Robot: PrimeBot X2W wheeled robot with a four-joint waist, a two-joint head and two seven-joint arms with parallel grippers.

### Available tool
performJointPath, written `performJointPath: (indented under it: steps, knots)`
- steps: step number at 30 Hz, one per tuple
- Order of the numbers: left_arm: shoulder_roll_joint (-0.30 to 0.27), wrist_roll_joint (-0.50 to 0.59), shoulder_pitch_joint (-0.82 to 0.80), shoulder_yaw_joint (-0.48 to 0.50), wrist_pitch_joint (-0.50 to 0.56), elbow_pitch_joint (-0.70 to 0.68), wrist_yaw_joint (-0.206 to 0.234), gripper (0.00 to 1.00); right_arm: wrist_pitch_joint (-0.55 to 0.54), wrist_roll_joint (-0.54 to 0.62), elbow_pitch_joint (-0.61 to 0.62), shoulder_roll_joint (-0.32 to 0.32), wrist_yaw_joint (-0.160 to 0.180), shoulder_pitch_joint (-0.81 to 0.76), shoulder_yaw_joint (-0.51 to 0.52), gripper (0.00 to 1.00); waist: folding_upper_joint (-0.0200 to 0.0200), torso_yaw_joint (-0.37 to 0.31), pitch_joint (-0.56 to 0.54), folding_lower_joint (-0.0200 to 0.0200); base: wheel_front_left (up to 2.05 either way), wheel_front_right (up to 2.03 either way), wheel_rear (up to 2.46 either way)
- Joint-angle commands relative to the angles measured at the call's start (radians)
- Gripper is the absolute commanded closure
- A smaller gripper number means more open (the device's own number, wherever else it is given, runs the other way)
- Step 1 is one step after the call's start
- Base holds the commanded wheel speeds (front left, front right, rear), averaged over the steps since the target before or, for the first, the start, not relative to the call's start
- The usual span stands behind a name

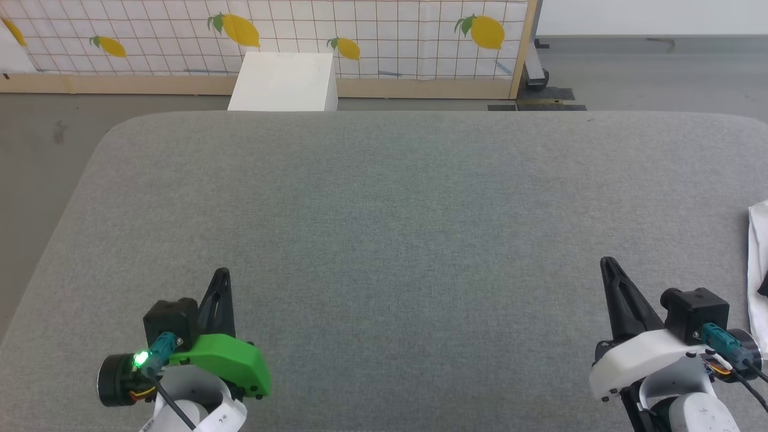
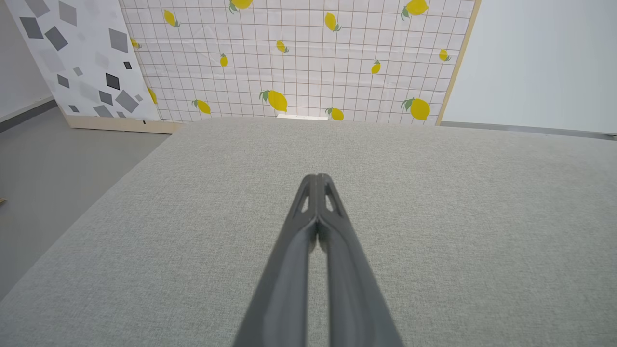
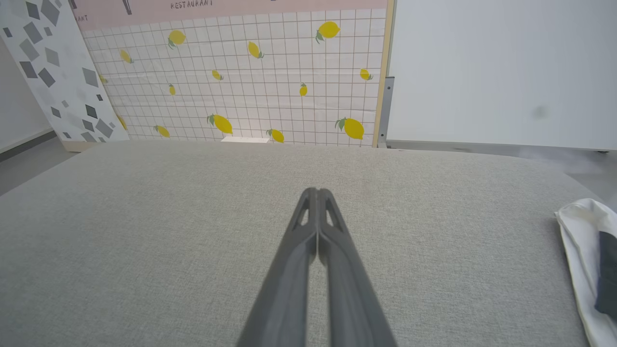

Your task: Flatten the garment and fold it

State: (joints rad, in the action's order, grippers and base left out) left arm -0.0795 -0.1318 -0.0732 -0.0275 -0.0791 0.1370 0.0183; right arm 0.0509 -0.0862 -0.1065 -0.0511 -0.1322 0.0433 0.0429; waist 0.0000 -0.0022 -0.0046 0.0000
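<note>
Left pincer [image 1: 222, 275]: fully closed, tips together, holding nothing. It sits low left in the head view, over the bare grey bench [image 1: 384, 240]. Right pincer [image 1: 607, 264]: also closed tight and empty, low right. Each wrist view shows its own fingers pressed tip to tip over plain bench fabric.

The garment [image 3: 581, 231] lies at the bench's right edge, right of the right pincer and not touching it. The head view catches a white sliver of it, cut by the frame. The right wrist view gives more: rumpled white cloth with a dark patch.

Head view adds a green wrist cover [image 1: 225, 360] with a lit green LED [image 1: 140, 359] on the left arm, a white cover on the right, and a white box [image 1: 283, 81] on the floor past the bench's far edge.

Wrist views add a panel with grey shapes [image 2: 72, 53] left of the lemon-print grid panel [image 2: 299, 58].

Readable text: "RESTAURANT" [image 3: 191, 4] on the pink strip above the lemon grid, right wrist view. The small label on the left wrist is too small to read.
</note>
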Motion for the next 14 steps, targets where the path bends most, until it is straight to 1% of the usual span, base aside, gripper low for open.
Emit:
performJointPath:
  steps: [1,14]
  knots:
    - [0.005,0.021,0.018,0.003,0.004,-0.010,-0.005,1.00,-0.005,0.011,0.009,0.000,0.001,-0.013,-0.003,1.00,0.0000,0.000,0.000,0.0000,0.00,0.00,0.00]
    - [0.011,0.047,0.031,0.009,0.021,-0.040,-0.008,1.00,-0.016,0.028,0.032,0.001,0.001,-0.020,-0.012,1.00,0.0000,0.001,0.001,0.0000,0.00,0.00,0.00]
